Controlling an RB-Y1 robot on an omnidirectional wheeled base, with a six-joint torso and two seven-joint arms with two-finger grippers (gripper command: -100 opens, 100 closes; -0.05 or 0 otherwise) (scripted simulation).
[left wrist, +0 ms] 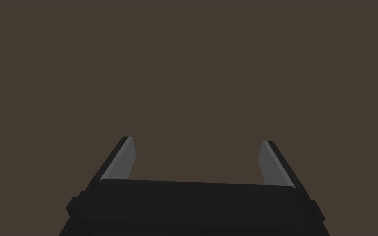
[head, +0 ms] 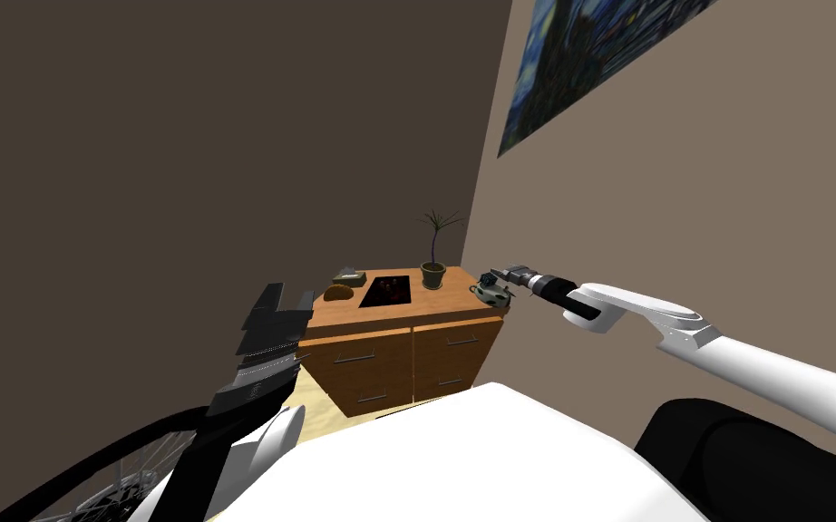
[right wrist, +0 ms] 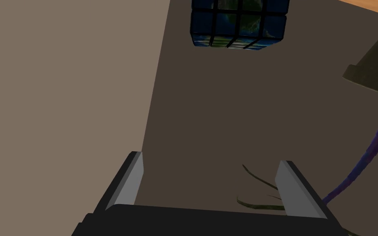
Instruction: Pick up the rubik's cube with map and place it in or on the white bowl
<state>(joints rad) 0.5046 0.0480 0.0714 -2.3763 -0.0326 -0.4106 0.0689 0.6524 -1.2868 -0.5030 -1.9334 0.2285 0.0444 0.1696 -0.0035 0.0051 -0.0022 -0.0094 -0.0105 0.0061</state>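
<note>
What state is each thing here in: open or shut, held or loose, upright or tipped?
Left gripper: open, empty.
Right gripper: open, nothing between its fingers.
Rubik's cube: not gripped, ahead of the right gripper and apart from it.
Cabinet drawers: shut.
Potted plant: upright.

One cabinet (head: 434,362) is being counted, with four handles (head: 359,358). On it, one plant (head: 432,270), one tray (head: 385,290), one brown lump (head: 339,292), one box (head: 349,273) and one bowl (head: 489,294) are being counted. One cube (right wrist: 238,24), one painting (head: 607,63) and two grippers are being counted: the left gripper (left wrist: 196,140) and the right gripper (right wrist: 210,157).
</note>
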